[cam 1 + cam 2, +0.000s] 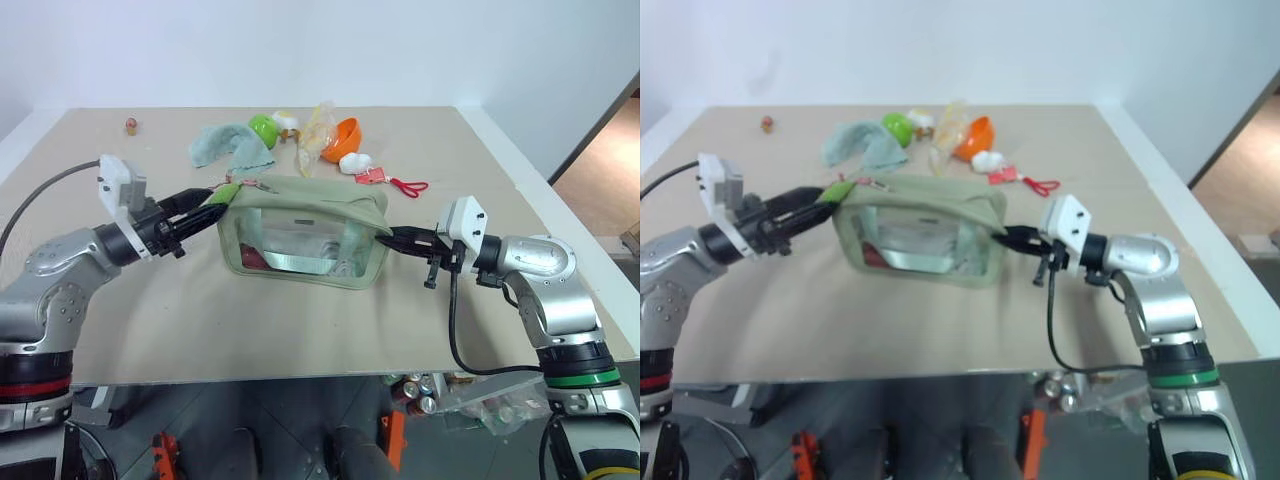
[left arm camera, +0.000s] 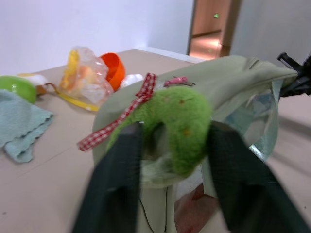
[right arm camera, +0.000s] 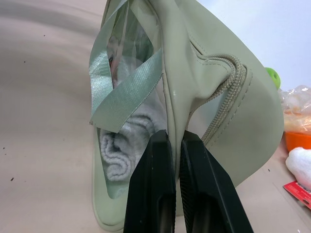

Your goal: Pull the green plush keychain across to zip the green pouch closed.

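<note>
I'm looking at a lab-style test room: bare white walls (image 1: 400,40), a beige surface (image 1: 150,300), doorway (image 2: 209,29) at two o'clock.

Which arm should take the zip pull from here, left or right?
Left. Its end effector already straddles the green plush keychain at the green pouch's left end. The right end effector is shut on the pouch's opposite end, so it looks better kept as the anchor.

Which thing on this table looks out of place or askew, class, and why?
The green pouch sits askew: its right end is pinched by the right gripper, so the top bulges and creases. The plush keychain sits between the left gripper's fingers. Behind, a rag, crumpled bag and orange bowl lie jumbled.
</note>
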{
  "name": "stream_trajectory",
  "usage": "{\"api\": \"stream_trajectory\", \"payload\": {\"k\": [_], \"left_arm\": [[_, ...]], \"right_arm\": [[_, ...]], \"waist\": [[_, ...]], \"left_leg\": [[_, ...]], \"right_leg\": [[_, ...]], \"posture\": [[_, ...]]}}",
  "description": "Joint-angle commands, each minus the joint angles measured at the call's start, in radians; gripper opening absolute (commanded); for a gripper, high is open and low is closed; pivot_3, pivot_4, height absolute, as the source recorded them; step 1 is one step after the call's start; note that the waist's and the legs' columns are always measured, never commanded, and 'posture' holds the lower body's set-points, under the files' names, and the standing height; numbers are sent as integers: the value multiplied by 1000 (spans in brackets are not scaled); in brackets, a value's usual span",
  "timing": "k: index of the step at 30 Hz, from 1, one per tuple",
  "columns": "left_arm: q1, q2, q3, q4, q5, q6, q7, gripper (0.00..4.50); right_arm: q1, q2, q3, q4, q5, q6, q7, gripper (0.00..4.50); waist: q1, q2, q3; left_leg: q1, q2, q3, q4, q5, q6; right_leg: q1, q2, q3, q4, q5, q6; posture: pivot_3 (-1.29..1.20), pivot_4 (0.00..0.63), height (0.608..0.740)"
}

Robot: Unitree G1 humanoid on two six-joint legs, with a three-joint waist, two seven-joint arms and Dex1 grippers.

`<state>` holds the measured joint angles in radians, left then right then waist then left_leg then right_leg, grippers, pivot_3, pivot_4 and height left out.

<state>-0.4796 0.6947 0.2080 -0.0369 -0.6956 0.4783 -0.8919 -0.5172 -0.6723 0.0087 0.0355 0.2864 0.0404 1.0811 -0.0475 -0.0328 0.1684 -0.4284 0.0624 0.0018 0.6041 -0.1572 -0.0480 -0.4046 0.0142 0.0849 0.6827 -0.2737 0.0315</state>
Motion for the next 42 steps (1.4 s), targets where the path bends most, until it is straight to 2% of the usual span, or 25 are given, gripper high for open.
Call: {"api": "stream_trajectory", "payload": {"k": [1,2,3,9,18,22,27,32,33,36,42], "left_arm": [[-52,12,6,17,17,-27,-37,608],[-69,9,3,23,21,-30,-45,214],[-85,6,-1,25,26,-35,-51,98],[-264,-48,-68,39,52,-56,-86,98],[-463,-212,-272,223,200,-176,-236,98],[-493,-210,-322,262,229,-144,-318,98],[-520,-182,-300,280,235,-109,-338,1753],[-484,-107,-235,182,196,-40,-314,3536],[-448,-78,-216,127,182,-8,-303,3665],[-322,3,-148,-39,142,77,-256,3665],[-45,58,11,-276,70,199,-99,3665]], "right_arm": [[8,-23,-24,-42,-4,-1,-12,0],[10,-25,-24,-42,-6,-2,-15,0],[12,-27,-24,-44,-7,-3,-18,0],[28,-33,-23,-54,-13,-5,-27,0],[44,-35,-22,-56,-30,-15,-39,0],[43,-38,-19,-54,-36,-20,-42,0],[40,-38,-22,-48,-39,-24,-43,0],[29,-36,-16,-27,-44,-39,-35,0],[24,-35,-14,-20,-44,-42,-32,0],[7,-30,-5,4,-44,-54,-19,0],[-31,-14,19,42,-51,-69,-4,0]], "waist": [[0,0,0],[1,0,0],[1,0,0],[4,0,0],[3,0,0],[1,0,0],[2,0,0],[1,0,0],[1,0,0],[-3,1,0],[-1,1,1]], "left_leg": [[0,0,0,0,0,0],[0,0,0,0,0,0],[0,0,0,0,0,0],[-1,-1,-1,2,0,0],[-1,-2,-1,3,0,0],[-2,-2,-2,3,0,0],[-2,-2,-2,3,0,0],[-2,-2,-2,3,0,0],[-2,-2,-2,3,0,0],[-1,-2,-2,2,0,1],[-1,-2,-2,3,0,0]], "right_leg": [[0,0,0,0,0,0],[0,0,0,0,0,0],[0,0,0,0,0,0],[0,0,-1,0,0,1],[1,0,-1,0,1,2],[1,0,0,0,0,2],[1,0,-1,0,0,2],[1,-1,-1,0,0,3],[1,-1,-1,0,0,3],[1,-1,0,0,0,3],[2,-1,-1,0,0,2]], "posture": [[0,150,740],[0,150,740],[0,150,740],[0,150,740],[0,150,740],[0,150,740],[0,150,740],[0,150,740],[0,150,740],[0,150,740],[0,150,740]]}}
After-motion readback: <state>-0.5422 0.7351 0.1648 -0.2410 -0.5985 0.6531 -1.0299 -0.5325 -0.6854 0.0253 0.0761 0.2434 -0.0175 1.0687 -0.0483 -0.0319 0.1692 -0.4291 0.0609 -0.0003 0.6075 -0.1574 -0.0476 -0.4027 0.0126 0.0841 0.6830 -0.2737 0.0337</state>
